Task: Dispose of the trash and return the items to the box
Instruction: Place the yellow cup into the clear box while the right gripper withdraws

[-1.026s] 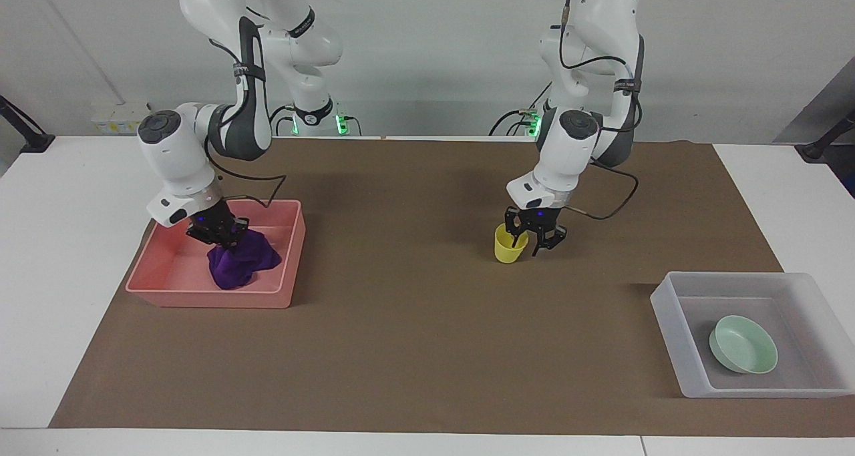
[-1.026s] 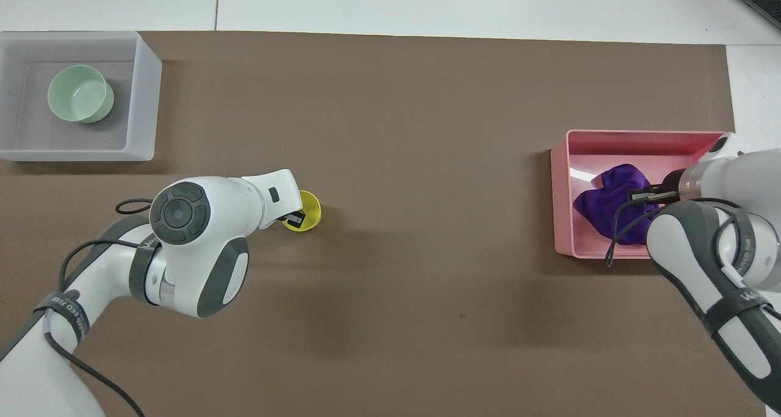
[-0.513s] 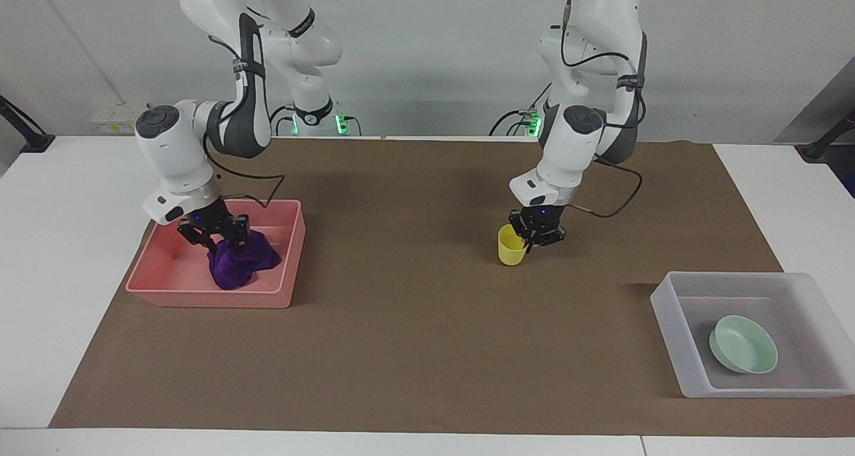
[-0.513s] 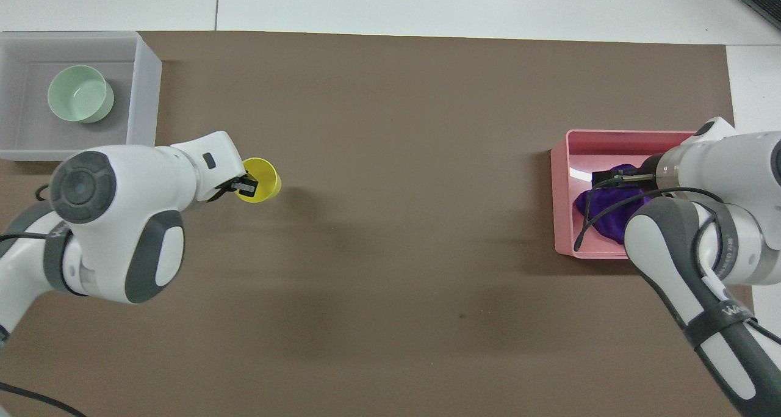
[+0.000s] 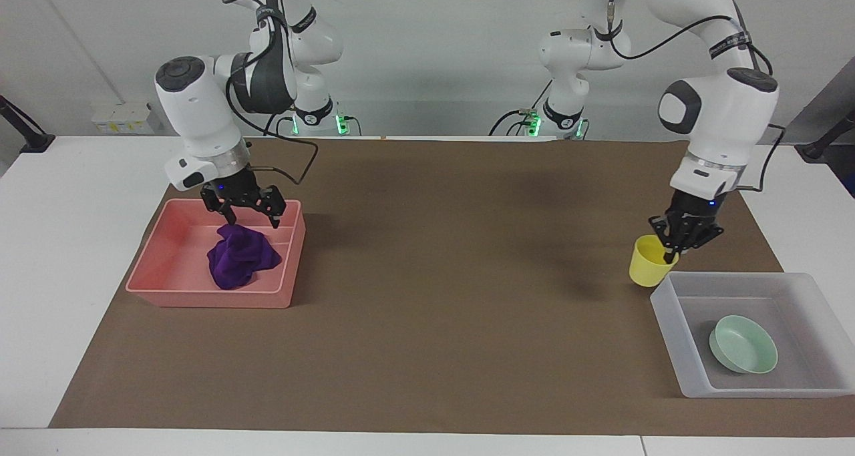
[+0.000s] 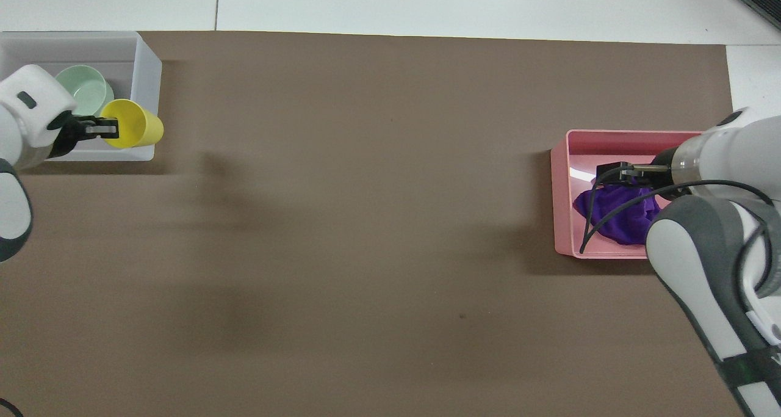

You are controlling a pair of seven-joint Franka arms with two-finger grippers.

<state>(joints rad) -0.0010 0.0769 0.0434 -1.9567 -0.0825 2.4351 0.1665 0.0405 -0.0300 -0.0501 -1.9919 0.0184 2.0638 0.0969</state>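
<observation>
My left gripper [image 5: 668, 251] is shut on the rim of the yellow cup [image 5: 646, 262] and holds it tilted in the air over the rim of the translucent box [image 5: 668, 322]. The cup [image 6: 131, 131] and left gripper [image 6: 100, 128] also show in the overhead view, over the box's wall [image 6: 145, 69]. The mint-green bowl [image 5: 743, 344] lies in the box; it shows from overhead too [image 6: 85, 89]. The purple rag [image 5: 240, 259] lies crumpled in the pink bin [image 5: 160, 269]. My right gripper [image 5: 248, 215] hangs open and empty just above the rag [image 6: 616, 215].
A brown mat [image 5: 427, 296] covers the table's middle, with white table [image 5: 60, 242] around it. The pink bin [image 6: 561, 191] stands at the right arm's end, the box at the left arm's end.
My left gripper has carried the yellow cup from the mat's middle to over the box's rim. My right gripper has let go of the rag, opened and risen above the pink bin.
</observation>
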